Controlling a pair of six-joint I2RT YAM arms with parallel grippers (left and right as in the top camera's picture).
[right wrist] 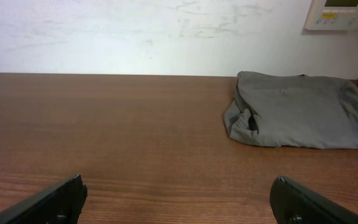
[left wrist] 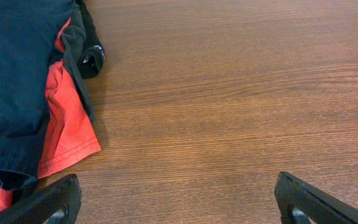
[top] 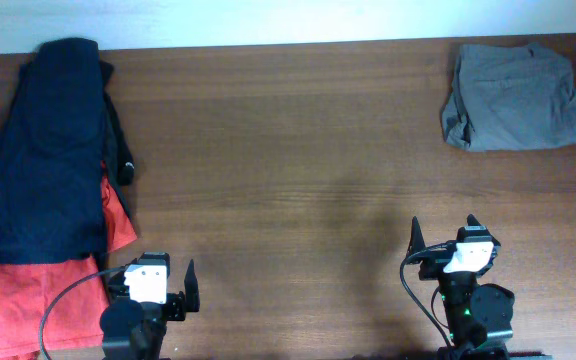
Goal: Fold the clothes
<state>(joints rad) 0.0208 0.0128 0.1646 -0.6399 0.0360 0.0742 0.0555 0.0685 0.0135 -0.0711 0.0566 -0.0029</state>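
Observation:
A pile of unfolded clothes lies at the table's left: a dark navy garment (top: 53, 150) over a red one (top: 28, 300). The left wrist view shows the navy garment (left wrist: 11, 74) and the red one (left wrist: 64, 124) at its left. A folded grey garment (top: 513, 95) sits at the far right corner, and also shows in the right wrist view (right wrist: 297, 109). My left gripper (top: 158, 285) is open and empty at the front edge, beside the red cloth. My right gripper (top: 446, 232) is open and empty at the front right.
The brown wooden table (top: 288, 170) spans the view. A white wall (right wrist: 135, 31) stands behind its far edge, with a wall panel (right wrist: 340, 12) at the upper right. A black sleeve end (left wrist: 92, 59) sticks out of the pile.

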